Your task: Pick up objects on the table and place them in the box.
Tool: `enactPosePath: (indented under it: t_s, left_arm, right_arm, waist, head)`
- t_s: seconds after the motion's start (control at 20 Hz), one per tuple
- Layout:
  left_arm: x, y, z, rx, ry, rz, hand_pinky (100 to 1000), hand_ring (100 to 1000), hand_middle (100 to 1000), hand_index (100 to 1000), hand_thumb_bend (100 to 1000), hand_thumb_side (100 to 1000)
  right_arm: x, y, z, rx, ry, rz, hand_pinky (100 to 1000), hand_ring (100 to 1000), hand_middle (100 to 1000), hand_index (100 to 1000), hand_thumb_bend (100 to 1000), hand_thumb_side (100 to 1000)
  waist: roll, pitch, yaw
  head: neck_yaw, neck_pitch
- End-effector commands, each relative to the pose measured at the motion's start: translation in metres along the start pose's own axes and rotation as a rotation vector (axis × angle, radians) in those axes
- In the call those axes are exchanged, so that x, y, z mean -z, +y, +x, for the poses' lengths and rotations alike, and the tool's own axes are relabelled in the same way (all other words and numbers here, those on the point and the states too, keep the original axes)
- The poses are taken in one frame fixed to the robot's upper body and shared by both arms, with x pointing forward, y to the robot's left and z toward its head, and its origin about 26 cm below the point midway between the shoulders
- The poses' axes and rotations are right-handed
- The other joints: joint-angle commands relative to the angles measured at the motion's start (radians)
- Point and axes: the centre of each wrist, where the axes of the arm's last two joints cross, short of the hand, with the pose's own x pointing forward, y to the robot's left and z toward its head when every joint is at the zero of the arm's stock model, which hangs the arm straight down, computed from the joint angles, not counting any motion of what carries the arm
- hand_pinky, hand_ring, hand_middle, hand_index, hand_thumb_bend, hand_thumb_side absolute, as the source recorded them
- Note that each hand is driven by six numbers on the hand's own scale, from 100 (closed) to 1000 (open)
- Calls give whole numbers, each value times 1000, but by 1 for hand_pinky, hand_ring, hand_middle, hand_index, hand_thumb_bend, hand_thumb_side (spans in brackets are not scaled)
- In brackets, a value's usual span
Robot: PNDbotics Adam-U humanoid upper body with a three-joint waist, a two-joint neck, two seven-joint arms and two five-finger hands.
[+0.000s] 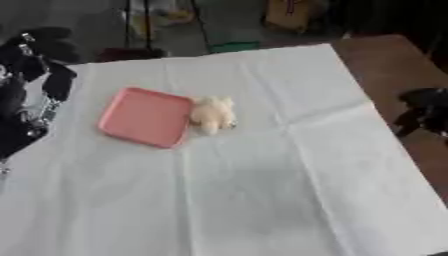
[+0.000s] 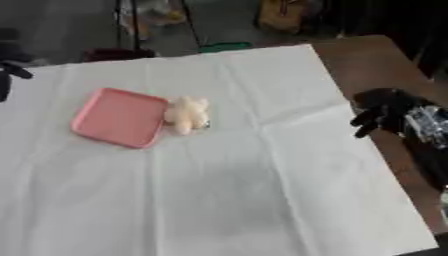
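Observation:
A shallow pink square box [image 1: 144, 116] lies on the white cloth, left of the middle. A small cream plush toy [image 1: 213, 115] rests against the box's right edge, outside it. My left hand [image 1: 39, 60] hovers at the table's far left edge, well left of the box, its black fingers spread and holding nothing. At the table's right edge hangs my right hand [image 2: 381, 111], far from the toy, fingers relaxed and drooping, with nothing in them.
The white cloth [image 1: 262, 190] covers most of the table, and bare brown tabletop [image 1: 394, 65] shows along the right side. Beyond the far edge, the floor holds dark stands and a yellow object [image 1: 289, 12].

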Motion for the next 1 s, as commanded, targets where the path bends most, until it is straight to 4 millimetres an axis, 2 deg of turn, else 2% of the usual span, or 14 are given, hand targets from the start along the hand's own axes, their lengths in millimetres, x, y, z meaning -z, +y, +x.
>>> enactPosePath:
  t_s: [0.05, 0.2, 0.25, 0.5, 0.7, 0.85, 1.0]
  left_arm:
    - [8, 7, 4, 79, -3, -69, 679, 748, 838, 846, 393, 626]
    - [20, 7, 6, 147, -17, -161, 706, 756, 846, 880, 432, 611]
    - [25, 7, 5, 170, -22, -195, 758, 783, 867, 905, 471, 622]
    - [53, 3, -5, 286, -5, -370, 786, 796, 874, 913, 485, 650]
    - [78, 1, -13, 365, 26, -476, 835, 813, 880, 924, 557, 673]
    - [98, -3, -16, 409, 50, -527, 853, 819, 880, 922, 648, 673]
    - [116, -11, -21, 436, 72, -526, 856, 821, 881, 920, 689, 672]
  right_arm:
    - [2, -5, 5, -34, -8, 14, 526, 611, 740, 700, 100, 921]
    - [2, -5, 5, -32, -7, 18, 526, 611, 740, 700, 100, 922]
    - [1, -4, 5, -31, -7, 20, 526, 611, 740, 700, 100, 922]
    - [2, -3, 4, -22, -6, 30, 526, 611, 741, 700, 100, 922]
    - [2, -2, 4, -17, -7, 38, 526, 611, 741, 701, 100, 921]
    - [2, -1, 4, -16, -8, 42, 526, 611, 741, 701, 100, 921]
    - [4, -1, 4, -14, -12, 48, 526, 611, 741, 701, 100, 922]
  waist:
    - [-1, -14, -1]
    - [-2, -16, -6]
    - [-3, -18, -9]
    - [-7, -24, -18]
    - [-10, -28, -27]
    - [-10, -29, -34]
    - [-7, -27, -42]
  head:
    - [-3, -1]
    - [-1, 2]
    - [1, 2]
    - [6, -4]
    - [16, -9]
    - [19, -9]
    - [23, -11]
